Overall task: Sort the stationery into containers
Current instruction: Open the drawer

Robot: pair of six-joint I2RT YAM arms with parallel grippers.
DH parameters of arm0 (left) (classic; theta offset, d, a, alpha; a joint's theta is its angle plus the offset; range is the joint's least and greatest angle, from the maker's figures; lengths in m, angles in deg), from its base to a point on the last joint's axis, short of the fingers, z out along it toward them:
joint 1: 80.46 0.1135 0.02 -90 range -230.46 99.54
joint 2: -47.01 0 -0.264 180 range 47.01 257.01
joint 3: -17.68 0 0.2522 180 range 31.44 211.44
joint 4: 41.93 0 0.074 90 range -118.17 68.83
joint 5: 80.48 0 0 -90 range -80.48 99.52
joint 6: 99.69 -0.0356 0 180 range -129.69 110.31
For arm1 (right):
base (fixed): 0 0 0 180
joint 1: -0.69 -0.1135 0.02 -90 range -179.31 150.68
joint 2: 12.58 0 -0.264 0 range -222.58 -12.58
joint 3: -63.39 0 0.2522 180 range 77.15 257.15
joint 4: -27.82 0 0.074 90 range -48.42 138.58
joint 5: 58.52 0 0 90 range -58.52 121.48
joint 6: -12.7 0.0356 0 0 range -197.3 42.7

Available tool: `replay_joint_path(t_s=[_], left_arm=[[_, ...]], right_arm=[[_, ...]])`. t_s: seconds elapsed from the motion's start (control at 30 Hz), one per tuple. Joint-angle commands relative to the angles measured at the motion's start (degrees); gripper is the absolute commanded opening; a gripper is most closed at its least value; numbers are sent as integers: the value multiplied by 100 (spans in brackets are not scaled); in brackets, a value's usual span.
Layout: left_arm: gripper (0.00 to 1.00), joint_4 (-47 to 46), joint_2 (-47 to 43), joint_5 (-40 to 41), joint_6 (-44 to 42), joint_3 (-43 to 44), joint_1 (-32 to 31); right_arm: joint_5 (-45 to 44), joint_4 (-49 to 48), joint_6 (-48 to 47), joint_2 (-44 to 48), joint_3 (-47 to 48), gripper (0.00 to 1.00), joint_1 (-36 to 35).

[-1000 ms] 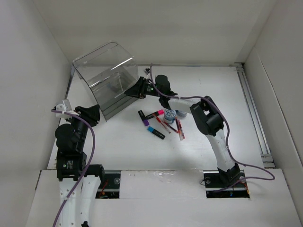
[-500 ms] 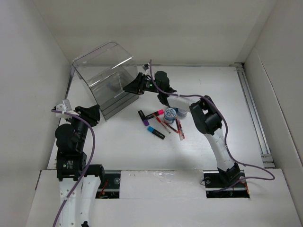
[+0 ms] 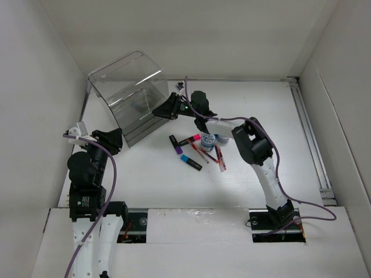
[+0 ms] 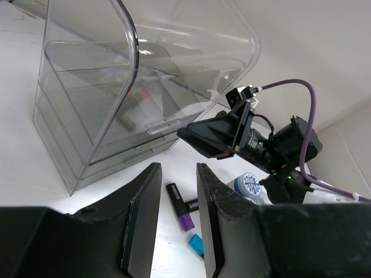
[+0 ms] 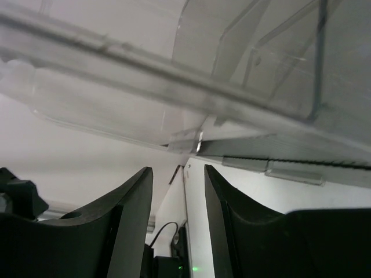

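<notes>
Markers (image 3: 191,162), pens (image 3: 221,160), rolls (image 3: 207,141) near clear organizer (image 3: 124,87)

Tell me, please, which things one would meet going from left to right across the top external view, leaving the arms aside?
Clear organizer → purple-capped marker → blue-capped marker → blue-white roll. The pink-capped marker, red pens and second roll overlap these, so I leave them out.

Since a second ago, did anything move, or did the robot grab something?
The right arm's fingers pushed a little closer to the clear organizer, then eased back a bit. They are apart with nothing between them, so nothing was grabbed or let go. The left arm's fingers, the organizer and the pile of stationery stayed where they were.
</notes>
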Motion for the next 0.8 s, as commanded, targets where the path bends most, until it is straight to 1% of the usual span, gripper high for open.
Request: replay_joint_path(t_s=[0.0, 0.1, 0.17, 0.2, 0.4, 0.67, 0.77], left_arm=[[27, -254, -13, -40, -67, 54, -16], [27, -254, -13, -40, -67, 54, -16], [27, -254, -66, -40, -67, 54, -16], [27, -254, -66, -40, -67, 54, -16], [27, -254, -66, -40, -67, 107, -16], [27, -254, -14, -40, -67, 107, -16], [27, -254, -13, -40, -67, 107, -16]], right_arm=[[187, -1015, 294, 694, -213, 47, 47], [240, -1402, 488, 826, -354, 47, 109], [240, -1403, 550, 826, -354, 47, 109], [240, -1246, 550, 765, -284, 47, 109], [109, -1122, 550, 404, -231, 47, 109], [108, -534, 410, -131, 471, 47, 109], [108, -471, 410, -193, 543, 47, 109]])
